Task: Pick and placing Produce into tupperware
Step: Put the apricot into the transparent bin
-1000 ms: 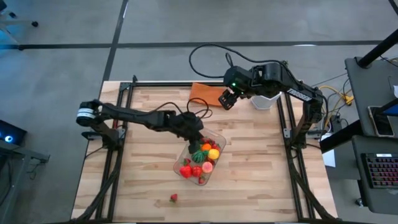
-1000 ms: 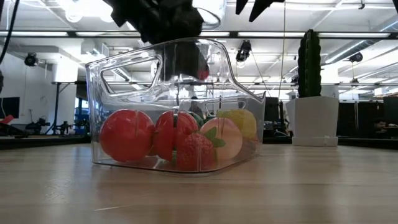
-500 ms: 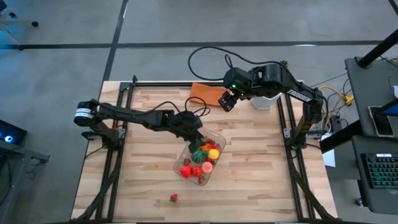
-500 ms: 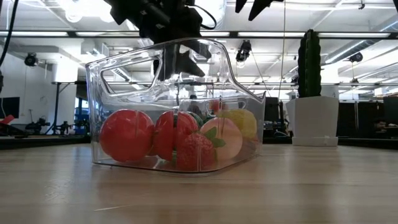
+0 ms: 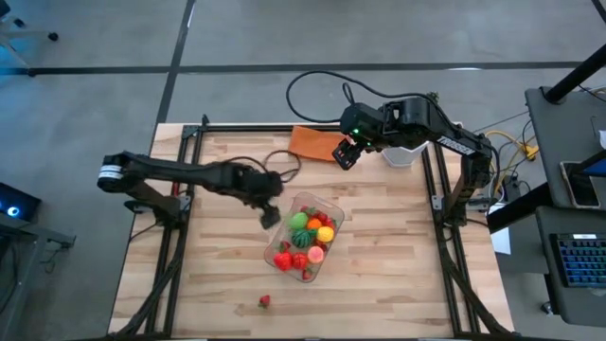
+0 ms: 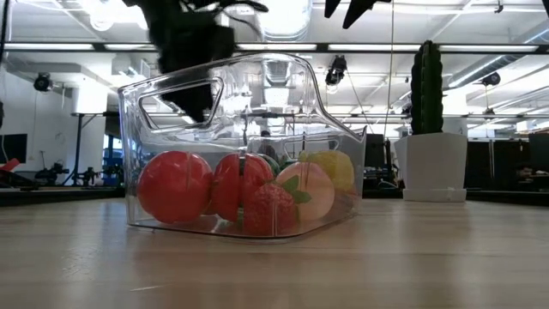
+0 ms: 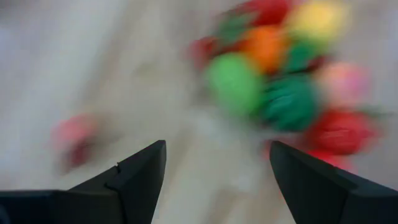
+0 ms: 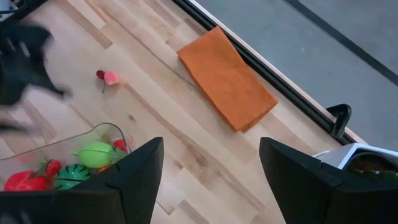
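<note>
Left gripper (image 5: 270,219) hangs low with jaws apart; right gripper (image 5: 344,153) waits raised, jaws apart.

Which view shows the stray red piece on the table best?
Right wrist view: the stray piece lies clear on bare wood beyond the tupperware. High view hides it under the left arm; left wrist blurs it; low view doesn't show it.

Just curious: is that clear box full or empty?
Partly full: the tupperware holds a pile of red, green, yellow and orange produce, well below its rim in the low view.
</note>
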Robot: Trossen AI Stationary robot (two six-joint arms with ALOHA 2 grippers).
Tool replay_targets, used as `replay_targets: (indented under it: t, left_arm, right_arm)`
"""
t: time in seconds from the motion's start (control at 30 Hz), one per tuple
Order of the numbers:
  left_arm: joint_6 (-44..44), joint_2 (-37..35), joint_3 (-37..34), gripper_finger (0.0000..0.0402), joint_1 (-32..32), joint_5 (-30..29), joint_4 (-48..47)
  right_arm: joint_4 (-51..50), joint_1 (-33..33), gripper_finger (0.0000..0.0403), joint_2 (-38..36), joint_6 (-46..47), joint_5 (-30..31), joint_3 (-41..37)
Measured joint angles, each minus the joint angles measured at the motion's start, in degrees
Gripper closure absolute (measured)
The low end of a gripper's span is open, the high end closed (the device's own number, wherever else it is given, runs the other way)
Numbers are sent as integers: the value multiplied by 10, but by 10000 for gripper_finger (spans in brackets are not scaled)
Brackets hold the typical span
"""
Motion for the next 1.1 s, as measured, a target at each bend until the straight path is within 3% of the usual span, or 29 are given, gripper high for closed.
replay_targets:
  t: [0.1, 0.2, 0.37, 0.53, 0.67, 0.93, 1.1]
  left_arm:
    - [-27, -41, 0, 130, 0, -111, -96]
    - [-47, -76, -13, 130, 7, -159, -158]
    - [-83, -100, -66, 130, 46, -121, -145]
    - [-140, -76, -98, 130, 103, -117, -82]
    - [-108, -36, -103, 130, 131, -112, -8]
    - [-34, 70, -88, 130, 155, -84, 3]
    - [-31, 110, -88, 130, 155, -79, 20]
  right_arm:
    - [0, 0, 145, 0, 0, 0, 0]
    - [2, 0, 145, 0, 0, 0, 0]
    - [9, 0, 145, 0, 0, 0, 0]
    - [21, 0, 145, 1, 0, 0, 0]
    - [24, 0, 145, 1, 0, 0, 0]
    - [20, 0, 145, 1, 7, 0, -1]
    - [20, 0, 145, 1, 9, 0, -3]
